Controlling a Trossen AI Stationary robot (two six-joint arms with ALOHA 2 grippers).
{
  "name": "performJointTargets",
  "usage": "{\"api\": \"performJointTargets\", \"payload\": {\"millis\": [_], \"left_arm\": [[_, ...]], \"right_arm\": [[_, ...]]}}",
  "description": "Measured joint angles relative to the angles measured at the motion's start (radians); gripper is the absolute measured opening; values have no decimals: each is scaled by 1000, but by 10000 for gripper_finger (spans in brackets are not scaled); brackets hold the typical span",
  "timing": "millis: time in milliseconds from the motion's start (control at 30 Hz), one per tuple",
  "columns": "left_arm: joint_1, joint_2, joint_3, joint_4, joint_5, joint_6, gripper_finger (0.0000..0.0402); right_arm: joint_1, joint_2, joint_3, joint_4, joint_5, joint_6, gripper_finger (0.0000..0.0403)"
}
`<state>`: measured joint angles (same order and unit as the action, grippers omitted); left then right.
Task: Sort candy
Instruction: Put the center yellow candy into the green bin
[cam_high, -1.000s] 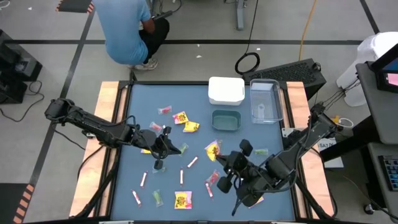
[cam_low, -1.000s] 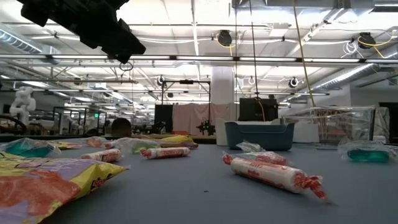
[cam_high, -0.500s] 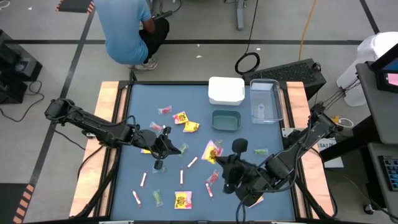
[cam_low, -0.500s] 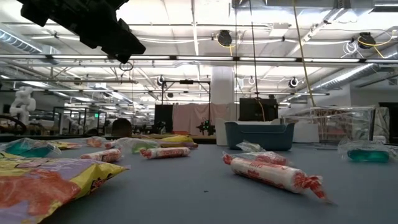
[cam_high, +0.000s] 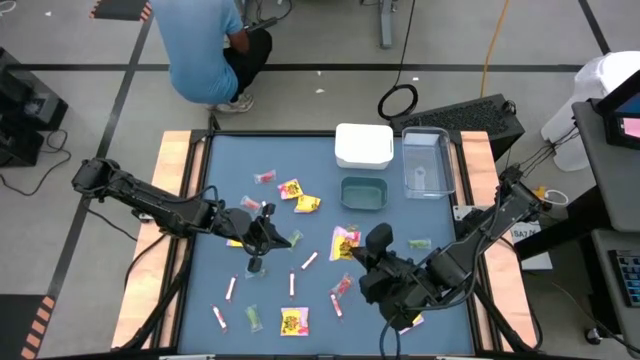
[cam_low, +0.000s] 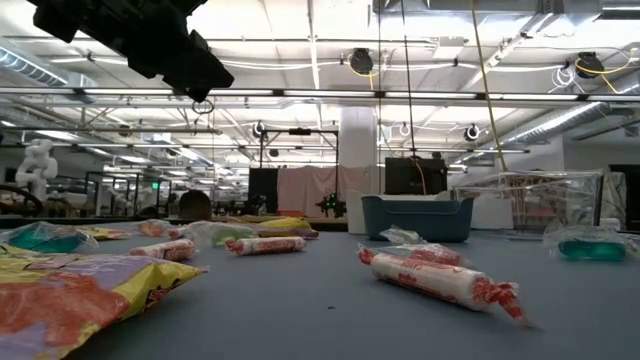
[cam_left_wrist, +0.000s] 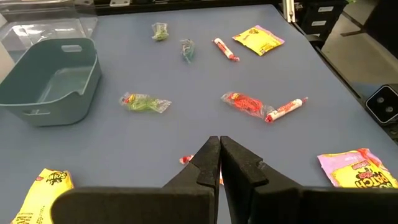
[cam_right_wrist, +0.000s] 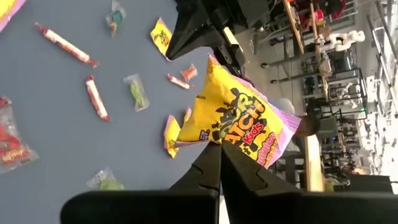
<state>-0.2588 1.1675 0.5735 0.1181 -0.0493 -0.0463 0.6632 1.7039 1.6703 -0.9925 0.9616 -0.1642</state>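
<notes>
Candy lies scattered over the blue table (cam_high: 230, 160): yellow packets (cam_high: 291, 188) (cam_high: 294, 321), pink-white sticks (cam_high: 309, 261) (cam_low: 440, 280), and a green piece (cam_left_wrist: 143, 102). My right gripper (cam_high: 355, 252) is near the table's middle, shut on a yellow packet with a pink edge (cam_right_wrist: 239, 124) (cam_high: 343, 240). My left gripper (cam_high: 283, 240) (cam_left_wrist: 219, 149) hovers left of the middle, shut, with nothing between its fingers. A small red piece (cam_left_wrist: 185, 160) shows on the table just behind its fingertips. My right gripper pinches the yellow packet by its edge (cam_right_wrist: 216, 142) between its two fingertips. The fingers come from the table's near right, slanting down. The packet stands out beyond the fingertips, lifted clear of the table.
At the table's far side stand a white container (cam_high: 363, 145), a teal bin (cam_high: 363, 193) (cam_left_wrist: 46, 81) and a clear box (cam_high: 426, 163). A person in a blue shirt (cam_high: 205, 45) crouches beyond the far edge. Wooden rails (cam_high: 170, 200) line the table's left and right edges.
My right gripper has rolled about its own pointing line while staying in place, still shut. The yellow packet has turned with it and shows more of its pink edge from above.
</notes>
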Motion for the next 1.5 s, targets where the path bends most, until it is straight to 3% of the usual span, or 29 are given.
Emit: {"api": "performJointTargets", "payload": {"millis": [133,533,667,1233,1500], "left_arm": [[0,0,0,0,0,0,20],[-26,0,0,3,0,0,20],[-31,0,0,4,0,0,20],[-31,0,0,2,0,0,20],[-31,0,0,-3,0,1,20]], "right_arm": [[0,0,0,0,0,100,0],[0,0,0,0,2,706,0],[0,0,0,0,3,814,0],[-46,0,-1,-91,59,859,0],[-147,2,-103,-90,56,904,0]]}}
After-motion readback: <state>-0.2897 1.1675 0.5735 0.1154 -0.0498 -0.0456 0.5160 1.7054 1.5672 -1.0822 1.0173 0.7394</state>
